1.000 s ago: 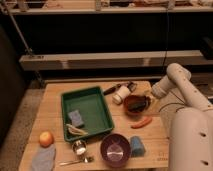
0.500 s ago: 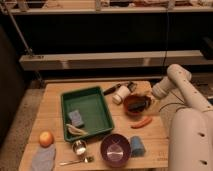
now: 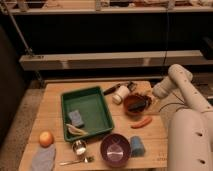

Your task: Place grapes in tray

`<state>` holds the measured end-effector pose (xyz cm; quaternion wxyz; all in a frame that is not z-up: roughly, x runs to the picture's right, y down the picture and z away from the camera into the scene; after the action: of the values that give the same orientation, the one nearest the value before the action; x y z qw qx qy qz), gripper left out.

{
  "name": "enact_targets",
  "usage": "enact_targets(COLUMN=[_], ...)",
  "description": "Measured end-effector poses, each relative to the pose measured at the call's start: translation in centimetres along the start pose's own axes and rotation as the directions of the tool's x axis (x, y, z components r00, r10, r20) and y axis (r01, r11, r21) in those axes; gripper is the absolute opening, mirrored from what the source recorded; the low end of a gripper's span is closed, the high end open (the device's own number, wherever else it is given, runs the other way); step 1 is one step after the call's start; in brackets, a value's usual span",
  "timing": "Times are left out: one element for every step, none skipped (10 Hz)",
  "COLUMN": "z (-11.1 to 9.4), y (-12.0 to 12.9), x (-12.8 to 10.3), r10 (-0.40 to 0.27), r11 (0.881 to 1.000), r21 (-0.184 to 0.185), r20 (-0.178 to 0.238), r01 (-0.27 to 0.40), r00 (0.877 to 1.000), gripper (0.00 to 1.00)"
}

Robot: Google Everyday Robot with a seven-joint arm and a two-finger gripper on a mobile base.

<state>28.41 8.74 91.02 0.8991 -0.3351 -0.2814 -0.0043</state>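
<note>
The green tray (image 3: 95, 99) sits left of centre on the wooden table and holds a blue sponge (image 3: 76, 117) and a pale curved item (image 3: 76, 130). My gripper (image 3: 146, 100) reaches in from the right on the white arm and sits at the right rim of the small brown-red bowl (image 3: 133, 110). A dark mass (image 3: 136, 104) lies in that bowl right at the gripper. It may be the grapes, but I cannot tell it apart from the gripper. The orange sausage (image 3: 141, 122) lies just in front of the bowl.
A white cup (image 3: 120, 94) lies on its side beside a dark-handled utensil (image 3: 111, 90) behind the bowl. At the front are a purple bowl (image 3: 116, 149), blue cup (image 3: 136, 146), metal cup (image 3: 79, 146), spoon (image 3: 75, 161), orange fruit (image 3: 46, 138) and grey cloth (image 3: 42, 157).
</note>
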Motion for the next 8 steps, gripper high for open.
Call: enact_targets(z=[-0.04,-0.08,-0.13,-0.17,-0.21,-0.19,-0.37,-0.69], y=[-0.01,-0.05,-0.11,-0.19,-0.23,-0.24,-0.28,-0.29], x=[0.10,0.14,0.12,0.08,0.06,0.03,-0.03,-0.20], r10=[0.000,-0.001,-0.002,-0.003,-0.006,-0.008,-0.013,-0.022], r11=[1.000,1.000,1.000,1.000,1.000,1.000,1.000,1.000], r21=[0.000,-0.001,0.000,-0.001,-0.003,-0.004,-0.003,-0.002], r20=[-0.001,-0.002,0.000,0.000,0.000,0.000,-0.002,-0.006], r01=[0.000,0.001,0.002,0.003,0.006,0.008,0.013,0.022], r00=[1.000,1.000,1.000,1.000,1.000,1.000,1.000,1.000], gripper=[0.34,0.25,0.16,0.05,0.00,0.00,0.00,0.00])
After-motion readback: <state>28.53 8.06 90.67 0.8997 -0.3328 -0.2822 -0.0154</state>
